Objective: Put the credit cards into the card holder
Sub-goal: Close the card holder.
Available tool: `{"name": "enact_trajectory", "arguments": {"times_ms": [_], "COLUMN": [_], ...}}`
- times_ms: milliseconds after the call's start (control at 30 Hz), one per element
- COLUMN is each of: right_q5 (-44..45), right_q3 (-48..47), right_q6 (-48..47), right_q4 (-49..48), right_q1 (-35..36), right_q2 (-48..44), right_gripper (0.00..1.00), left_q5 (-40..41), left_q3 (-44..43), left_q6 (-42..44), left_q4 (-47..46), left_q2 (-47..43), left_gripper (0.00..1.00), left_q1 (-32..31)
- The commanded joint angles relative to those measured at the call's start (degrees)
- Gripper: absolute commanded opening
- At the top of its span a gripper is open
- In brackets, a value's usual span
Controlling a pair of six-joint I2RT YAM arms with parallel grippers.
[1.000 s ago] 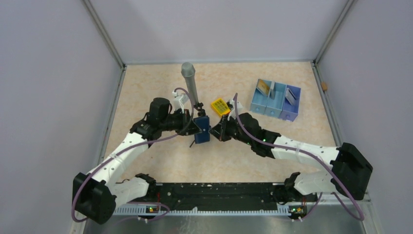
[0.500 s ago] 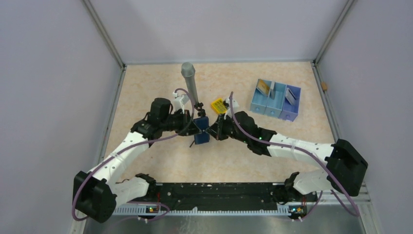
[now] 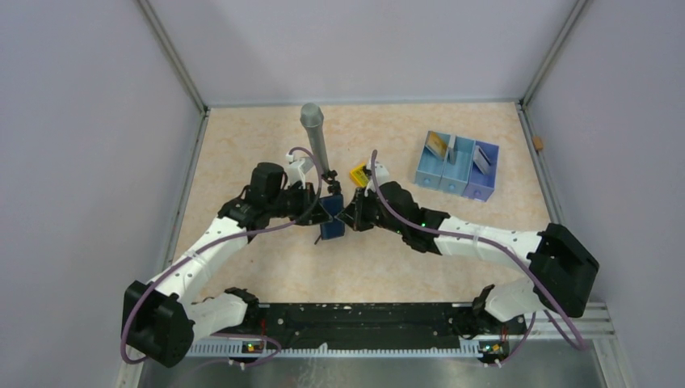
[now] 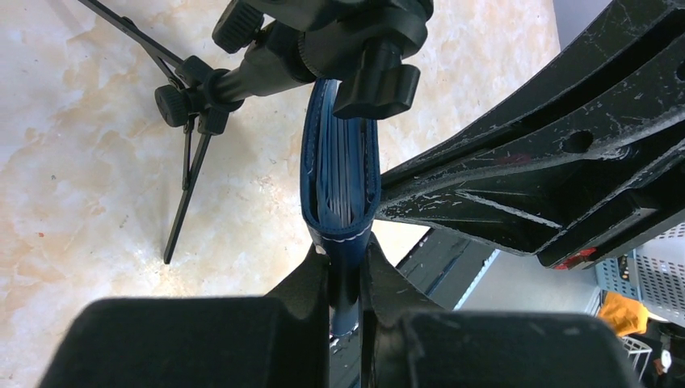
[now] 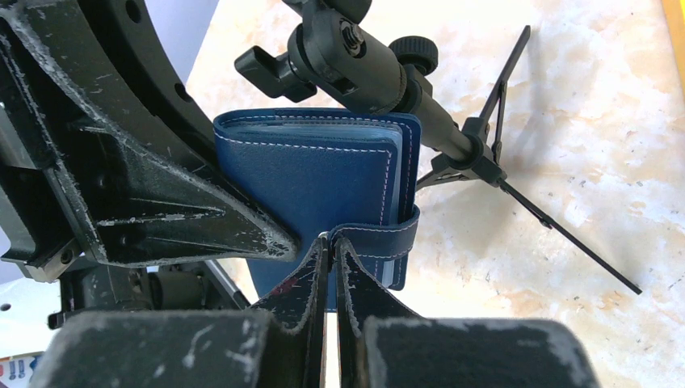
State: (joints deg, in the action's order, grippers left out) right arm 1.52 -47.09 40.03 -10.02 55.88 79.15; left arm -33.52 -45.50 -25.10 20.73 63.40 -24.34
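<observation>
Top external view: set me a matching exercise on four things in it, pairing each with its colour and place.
Things:
1. card holder
2. tray
3. toy block
4. cylinder

Descriptions:
A. yellow, between the cylinder and the tray
B. grey, tall and upright
C. navy, nearest of the four
D. pale blue, three compartments, farthest right

Pairs: 1-C, 2-D, 3-A, 4-B

A small navy-blue folding card holder point(image 5: 323, 174) looks like smooth, faintly grained leather with pale stitching. The right gripper point(image 5: 331, 242) has matt black plastic fingers point(image 5: 295, 295), scuffed and scratched whitish. The beige marbled table top point(image 4: 97, 162) is smooth, slightly glossy. A small black tripod clamp point(image 5: 363, 69) looks matt.
</observation>
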Motion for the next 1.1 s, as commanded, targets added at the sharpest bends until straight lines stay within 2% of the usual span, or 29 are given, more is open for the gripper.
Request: {"name": "enact_trajectory", "arguments": {"times_ms": [0, 500, 533, 600, 1067], "right_q5": [-1.1, -3.9, -4.1, -4.3, -5.4], "right_q3": [-4.8, -12.2, -12.7, -13.5, -15.0], "right_q6": [0.3, 4.5, 2.1, 6.0, 15.4], "right_q4": [-3.4, -3.1, -3.1, -3.1, -2.9], "right_q1": [1.9, 2.5, 2.6, 2.5, 2.7], "right_q2": [1.8, 9.2, 9.7, 10.5, 12.1], "right_gripper": [0.0, 0.0, 0.0, 0.0, 0.0], "left_q5": [-5.1, -6.4, -6.3, -6.4, -6.9], "left_q3": [-1.2, -0.9, -0.9, -0.8, 0.1], "left_q6": [-0.3, -0.7, -0.7, -0.7, -1.8], "left_q4": [-4.0, -4.6, -4.6, -4.7, -5.9], "left_q2": [-0.3, 0.0, -0.1, -0.2, -0.2], "left_gripper": [0.0, 0.0, 0.0, 0.0, 0.0], "left_q1": [-0.8, -1.1, -1.1, -1.1, -3.9]}}
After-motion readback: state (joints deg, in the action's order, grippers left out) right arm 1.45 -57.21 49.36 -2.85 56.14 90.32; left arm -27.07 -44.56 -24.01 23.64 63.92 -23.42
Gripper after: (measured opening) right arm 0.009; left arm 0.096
